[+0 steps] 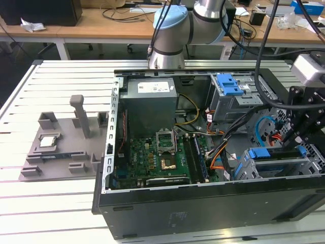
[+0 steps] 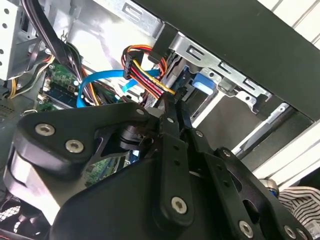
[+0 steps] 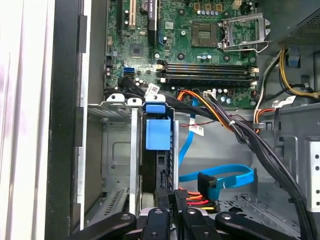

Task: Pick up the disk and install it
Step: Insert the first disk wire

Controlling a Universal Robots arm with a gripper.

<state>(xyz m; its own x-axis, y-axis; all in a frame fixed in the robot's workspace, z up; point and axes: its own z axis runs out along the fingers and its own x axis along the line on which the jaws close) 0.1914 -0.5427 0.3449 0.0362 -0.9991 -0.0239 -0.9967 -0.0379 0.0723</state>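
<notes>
1. Grey fixture tray (image 1: 56, 152) lies on the slatted worktop (image 1: 30, 91) at the exterior view's left.
2. Middle: open computer case (image 1: 203, 213) with green motherboard (image 1: 157, 162).
3. Right: the disk (image 3: 157, 145) stands edgewise in its drive cage (image 3: 112, 150), cables (image 3: 220, 182) beside it.
4. Claw (image 3: 171, 212) pinches narrowly on the disk's edge, arm (image 1: 177, 25) reaching over the case.

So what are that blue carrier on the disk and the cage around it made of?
The blue carrier on the disk looks like moulded plastic: solid colour, matte, with rounded edges. The drive cage around it looks like bare sheet metal, probably steel: dull silver-grey, thin folded edges and punched slots. The gripper near them looks like black matte metal with bolt heads, though that is less certain.
</notes>
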